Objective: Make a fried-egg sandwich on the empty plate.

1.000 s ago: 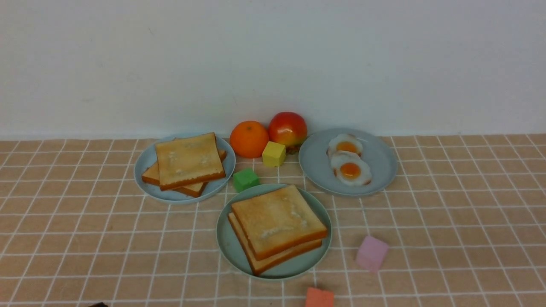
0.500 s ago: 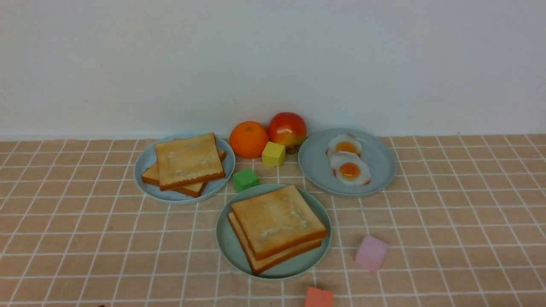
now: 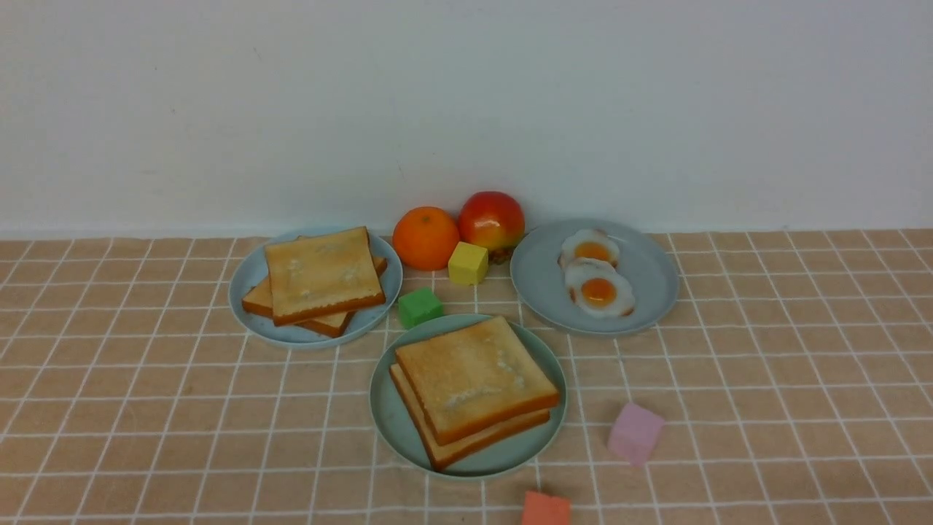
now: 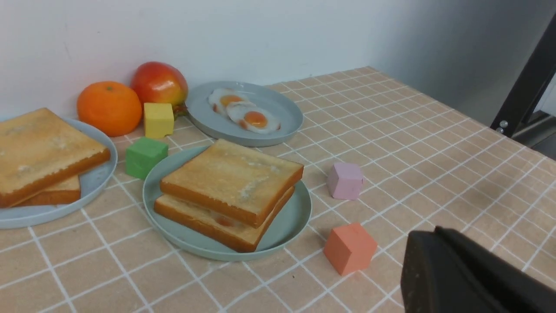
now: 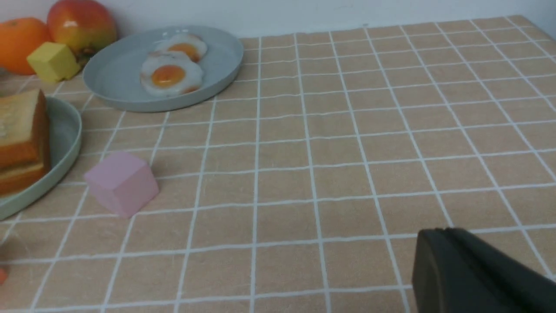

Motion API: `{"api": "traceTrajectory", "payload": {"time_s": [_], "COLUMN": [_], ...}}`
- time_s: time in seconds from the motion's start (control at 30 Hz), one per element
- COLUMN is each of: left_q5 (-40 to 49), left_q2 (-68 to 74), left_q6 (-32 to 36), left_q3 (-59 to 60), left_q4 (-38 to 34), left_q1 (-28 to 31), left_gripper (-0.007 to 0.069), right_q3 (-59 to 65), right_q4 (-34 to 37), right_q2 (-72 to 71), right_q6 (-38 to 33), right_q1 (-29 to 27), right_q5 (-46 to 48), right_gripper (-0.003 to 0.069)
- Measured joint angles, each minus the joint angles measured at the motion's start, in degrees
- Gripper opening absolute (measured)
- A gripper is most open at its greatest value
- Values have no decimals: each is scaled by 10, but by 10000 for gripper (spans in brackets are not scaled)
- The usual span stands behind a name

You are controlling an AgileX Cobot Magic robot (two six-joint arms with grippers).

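peach checked tablecloth [image 3: 765,379], white wall [image 3: 466,109], stacked toast on mint plate [image 3: 390,423], both pincers clenched

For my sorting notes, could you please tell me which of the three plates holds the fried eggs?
The grey-blue plate on the right, beside the apple, holds two fried eggs; the other two plates carry toast.

Front view faces the wall; both low wrist views share the pink cube [image 3: 635,433].
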Motion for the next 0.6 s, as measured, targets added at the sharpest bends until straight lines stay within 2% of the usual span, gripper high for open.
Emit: {"api": "traceTrajectory", "payload": {"time_s": [0.13,0.27,0.6], "left_q5": [0,1,2], "left_q2": [0,0,0], "left_q6": [0,0,0], "left_q3": [0,0,0], "left_q4": [0,0,0], "left_q1": [0,0,0], "left_gripper": [-9,-5,3], "right_q3": [-1,-2,-4], "right_q4": [18,38,38], "right_q2": [0,0,0], "right_q6": [-31,-90,-110], "right_q1": [3,3,3], "right_q5": [4,9,18], "right_gripper": [-14,-14,-11]}}
